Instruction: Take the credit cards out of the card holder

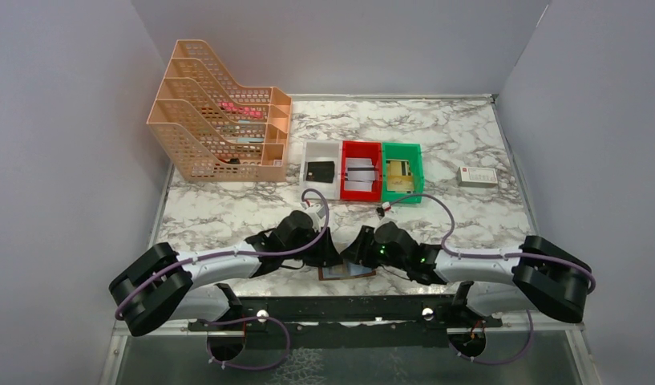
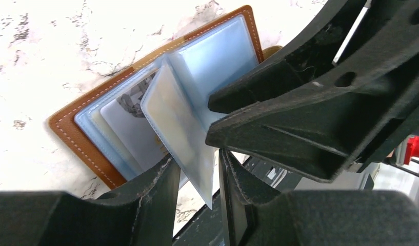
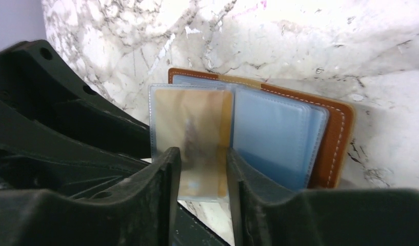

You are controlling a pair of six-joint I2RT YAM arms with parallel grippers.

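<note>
My left fingers (image 2: pixel 158 202) and right fingers (image 3: pixel 158 197), narrowly parted, meet at a raised clear plastic sleeve (image 2: pixel 179 123) of the flat brown leather-like card holder (image 2: pixel 68 134) at the marble bench's (image 1: pixel 228 216) six o'clock.

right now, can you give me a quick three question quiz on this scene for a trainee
1. True or false: the card holder lies closed on the table.
2. Which bin holds the gold-yellow cards? A white, B red, C green.
3. Short answer: what colour is the card inside the raised sleeve in front of the right tool?

Key: 1 false, it lies open. 2 C, the green bin. 3 gold-yellow.
</note>
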